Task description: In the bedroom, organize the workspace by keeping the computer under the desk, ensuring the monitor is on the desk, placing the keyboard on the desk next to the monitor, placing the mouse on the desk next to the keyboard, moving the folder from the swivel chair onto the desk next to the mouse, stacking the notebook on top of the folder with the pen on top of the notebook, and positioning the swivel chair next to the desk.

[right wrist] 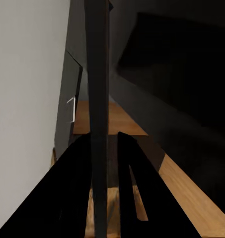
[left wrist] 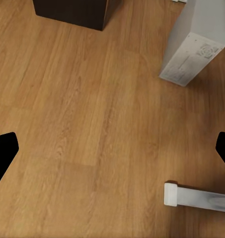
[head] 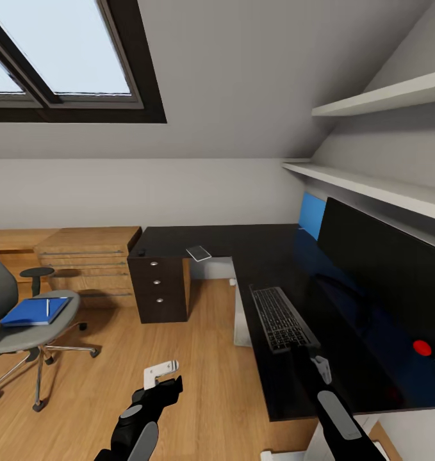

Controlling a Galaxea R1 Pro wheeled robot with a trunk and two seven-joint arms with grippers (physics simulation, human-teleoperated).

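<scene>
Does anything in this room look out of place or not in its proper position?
Yes. The blue folder lies on the swivel chair seat, with a pale pen on it, instead of on the desk. The notebook sits alone at the desk's inner edge.

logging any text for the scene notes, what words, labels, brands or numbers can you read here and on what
None can be read.
keyboard: key legends too small to read.
computer: faint marks on its end panel, too blurred to read.
monitor: screen dark, no brand visible; the red dot in front of it carries no lettering.
folder and notebook: plain covers, no title.
</scene>
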